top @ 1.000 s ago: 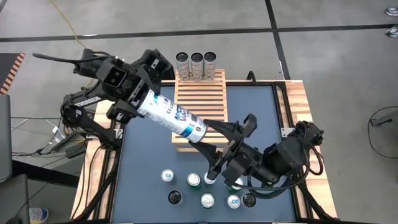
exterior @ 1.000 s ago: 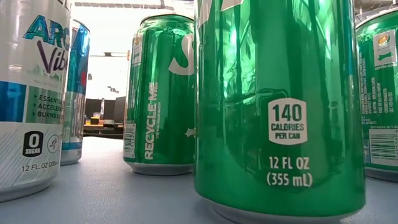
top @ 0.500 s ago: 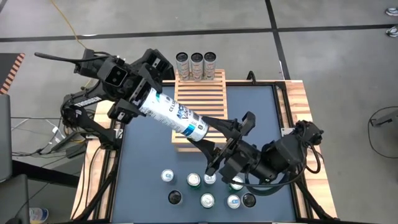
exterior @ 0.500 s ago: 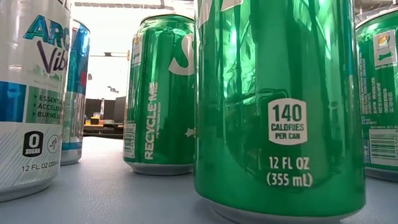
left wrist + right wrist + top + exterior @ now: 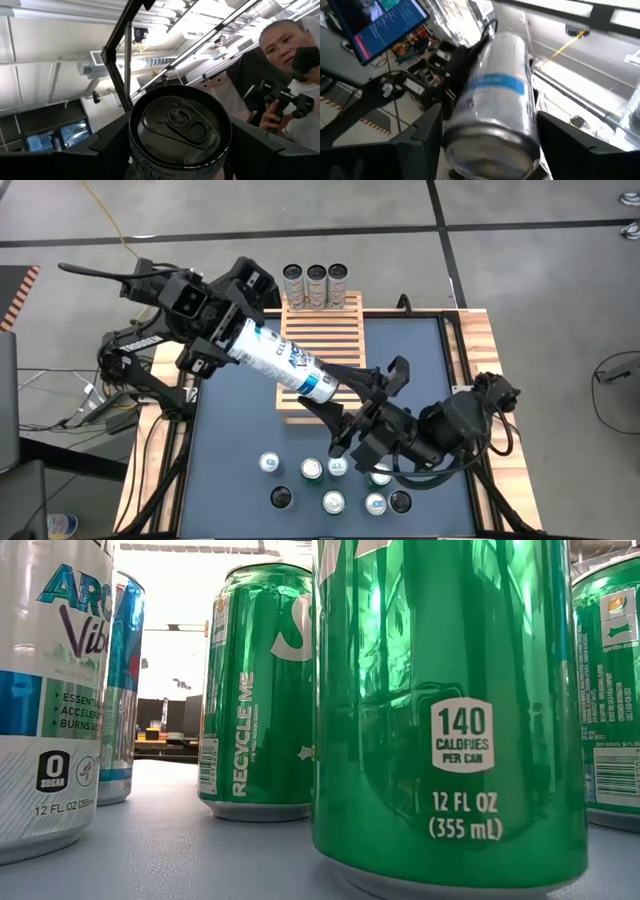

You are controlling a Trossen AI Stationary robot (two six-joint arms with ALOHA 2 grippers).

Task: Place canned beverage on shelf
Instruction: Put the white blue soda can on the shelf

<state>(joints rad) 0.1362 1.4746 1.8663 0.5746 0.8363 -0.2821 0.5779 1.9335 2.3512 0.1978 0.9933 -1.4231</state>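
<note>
Blue, wood-bordered, the surface (image 5: pixel 230 450) carries a rectangular light-brown slatted wooden shelf (image 5: pixel 322 340) at its far middle, with three upright silver cans (image 5: pixel 315 284) standing along the shelf's far edge and a cluster of upright cans (image 5: pixel 330 485) near the front edge. A tall white-and-blue beverage can (image 5: pixel 285 362) is held aloft above the shelf's left side, lying nearly horizontal, its long axis running diagonally from far-left to near-right. The left end effector (image 5: pixel 222 332) is clamped on the can's far-left end; its wrist view shows the pull-tab lid (image 5: pixel 180 125) between the fingers. The right end effector (image 5: pixel 352 408) brackets the opposite, near-right end, fingers either side of the can base (image 5: pixel 492 145); whether they press on it cannot be told. The left end effector is slightly higher than the right. Judged from this, the can must be turned upright before it is set on the slats.
</note>
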